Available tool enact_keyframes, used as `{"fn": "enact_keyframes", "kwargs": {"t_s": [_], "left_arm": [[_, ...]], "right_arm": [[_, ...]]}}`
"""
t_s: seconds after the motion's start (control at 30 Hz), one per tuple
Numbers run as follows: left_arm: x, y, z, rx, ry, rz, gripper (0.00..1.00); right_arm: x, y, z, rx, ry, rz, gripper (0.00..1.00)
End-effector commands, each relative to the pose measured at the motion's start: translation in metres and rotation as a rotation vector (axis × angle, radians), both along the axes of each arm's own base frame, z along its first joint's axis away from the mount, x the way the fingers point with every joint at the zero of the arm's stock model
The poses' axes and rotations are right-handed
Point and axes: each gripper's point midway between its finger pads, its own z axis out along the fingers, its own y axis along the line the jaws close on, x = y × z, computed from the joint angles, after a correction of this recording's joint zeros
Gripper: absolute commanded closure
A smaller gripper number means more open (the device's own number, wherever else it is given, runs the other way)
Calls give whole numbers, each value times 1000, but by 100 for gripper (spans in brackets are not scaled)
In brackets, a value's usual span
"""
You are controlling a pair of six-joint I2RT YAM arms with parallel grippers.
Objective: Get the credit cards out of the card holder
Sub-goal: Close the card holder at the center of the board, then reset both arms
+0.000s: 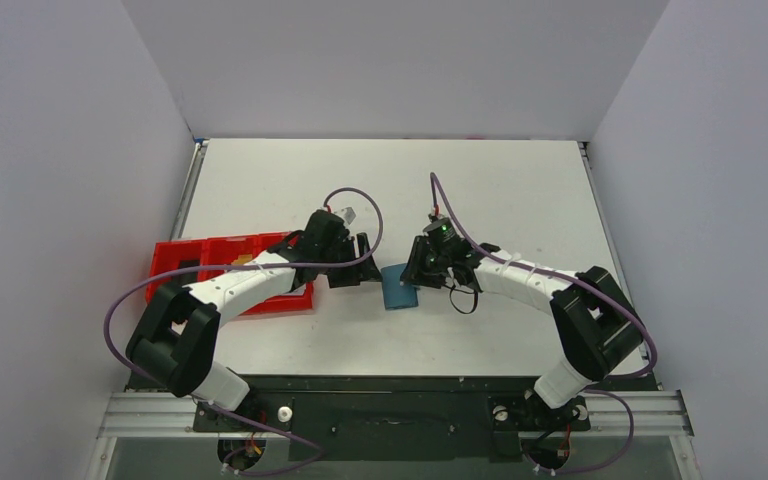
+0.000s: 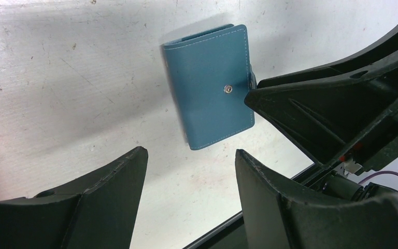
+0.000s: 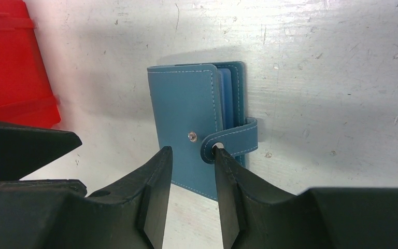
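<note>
The blue card holder [image 1: 397, 289] lies flat on the white table between my two grippers. It also shows in the left wrist view [image 2: 212, 88] and the right wrist view [image 3: 184, 111]. Its tab [image 3: 234, 139] is unsnapped and curls off the stud. Pale inner sleeves show at its open edge; the credit cards are hidden. My right gripper [image 3: 192, 151] is open above the holder's right edge, with one fingertip [image 3: 218, 153] touching the tab's snap. My left gripper [image 2: 190, 155] is open and empty, hovering just short of the holder.
A red three-compartment tray [image 1: 175, 262] sits left of the holder, partly under my left arm; its corner shows in the right wrist view [image 3: 10, 67]. The right gripper's black finger [image 2: 316, 104] crowds the holder's right side in the left wrist view.
</note>
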Motion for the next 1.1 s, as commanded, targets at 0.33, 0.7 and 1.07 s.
{"fn": "enact_keyframes", "kwargs": {"t_s": [0.33,0.7,1.07], "left_arm": [[19,-7,54,-13,-140,-38,39],[35,28,127,74,-323,43,39],[35,46,138,106,-371,83,39]], "right_arm": [[27,-21,87,44,-189,-61,59],[22,-86,176,27,-462,-240,46],[14,-103,189,20,-517,-281,45]]}}
